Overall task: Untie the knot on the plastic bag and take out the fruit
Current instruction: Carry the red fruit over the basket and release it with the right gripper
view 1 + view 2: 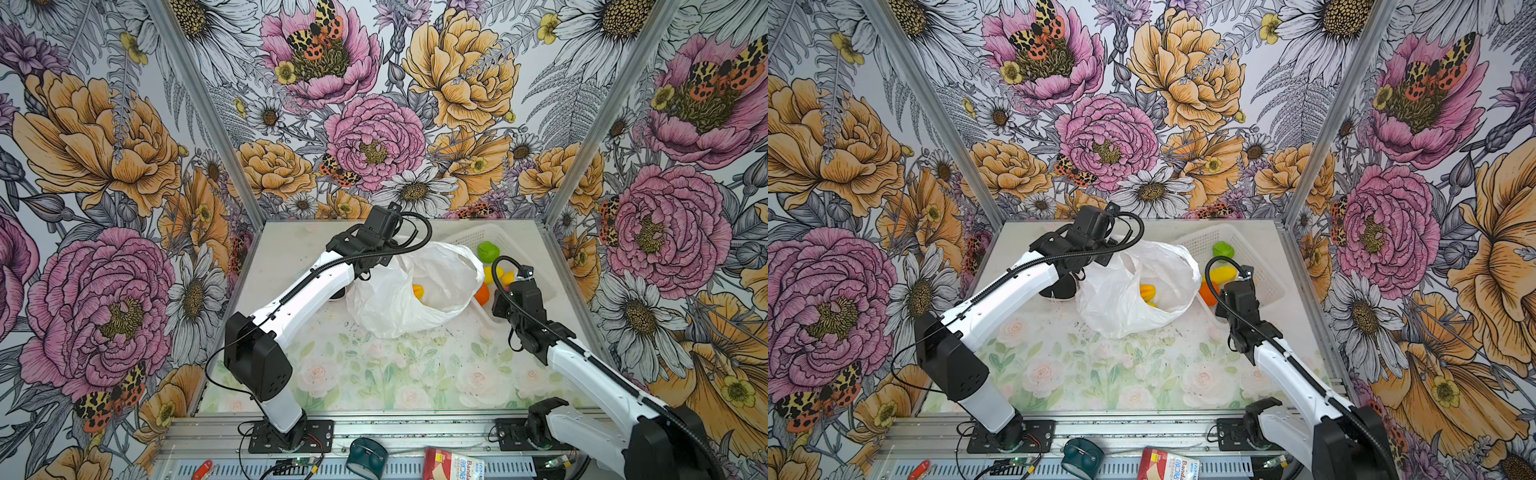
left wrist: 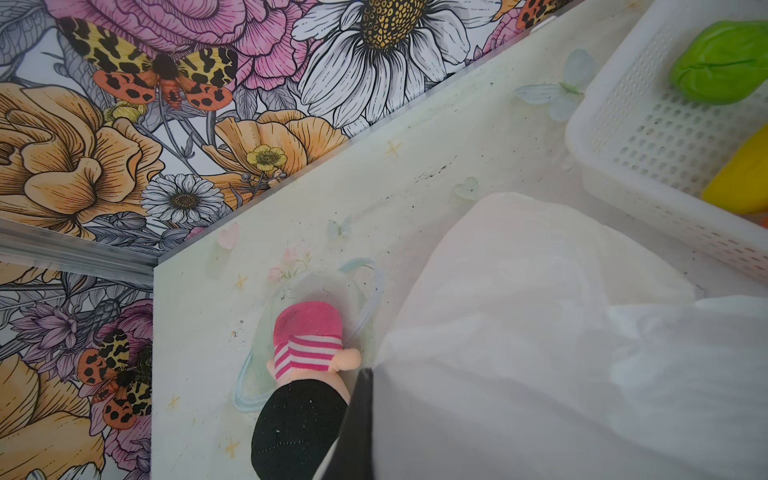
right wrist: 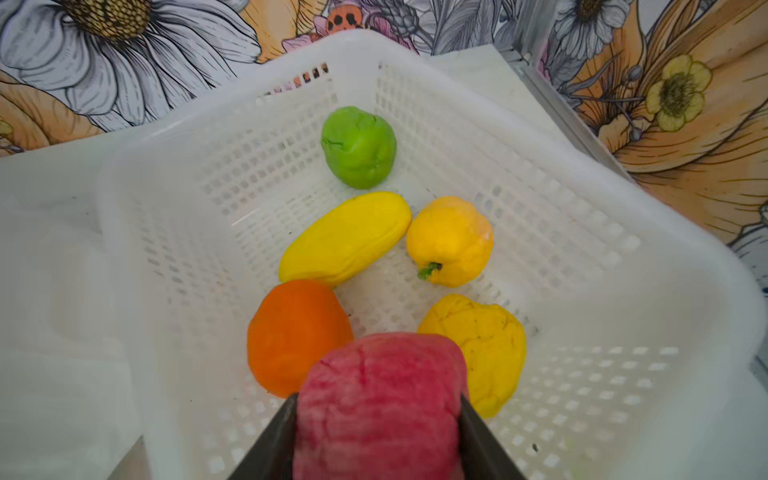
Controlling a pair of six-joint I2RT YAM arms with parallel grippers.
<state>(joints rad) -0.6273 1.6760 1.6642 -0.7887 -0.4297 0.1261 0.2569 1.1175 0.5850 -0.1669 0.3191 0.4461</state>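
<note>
On the table (image 1: 374,365), nr its middle, the plastic bag (image 1: 390,307) sits slumped: thin crinkly white film, mouth gaping wide twd the right. Thru the opening a yellow-orange fruit (image 1: 1148,291) shows inside, w/ a 2nd yellow bit just below it. Just beside the bag, farther back & right, a white perforated basket (image 3: 249,174) holds five loose fruit. In the right wrist view the orange one (image 3: 297,336) & the lumpy yellow one (image 3: 478,349) are nearest. Then come the long yellow one (image 3: 345,237) next to the stemmed yellow one (image 3: 451,241), w/ the green one (image 3: 359,145) farthest. The pink-red fruit (image 3: 380,374), ribbed skin, hangs over the basket's nr corner, pinched btwn the right gripper's (image 3: 379,405) two dark fingers, jaws part-spread round it; can't tell if it touches the basket floor. Left arm: up from nr-left base, elbow raised, white forearm slanting twd far centre, wrist bent down over the bag's far-left rim. The left gripper (image 2: 362,386) is pressed together on bag film; only one dark finger shows, film covers the rest. Right arm: from nr-right base, forearm slanting far-left, wrist tipped over the basket. At the far left, by that finger, a striped soft toy (image 2: 307,345) lies on the table.
</note>
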